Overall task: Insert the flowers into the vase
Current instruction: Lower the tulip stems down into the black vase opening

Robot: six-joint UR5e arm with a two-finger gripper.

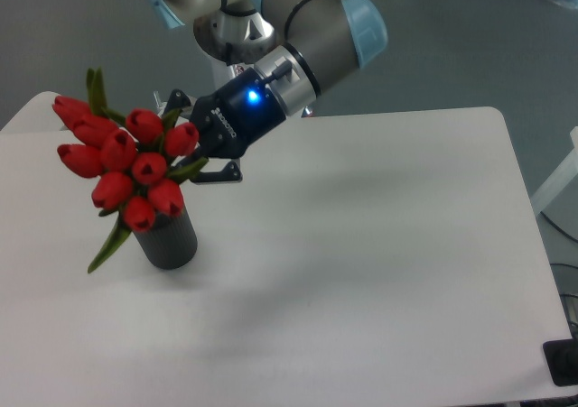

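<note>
the tool (192, 148) grips the flowers (122, 163) by their stems, holding the bunch tilted above the vase (168, 238). the red buds hide the vase's top, and the vase stands upright on the white surface (379, 245).

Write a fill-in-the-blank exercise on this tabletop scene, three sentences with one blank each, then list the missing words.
1. The bunch of tulip buds with green stems held by the black two-finger gripper is coloured ____.
2. The matte cylindrical vase below the bunch is coloured ____.
3. The vase stands on a table whose top is coloured ____.

Missing words: red; black; white
</note>
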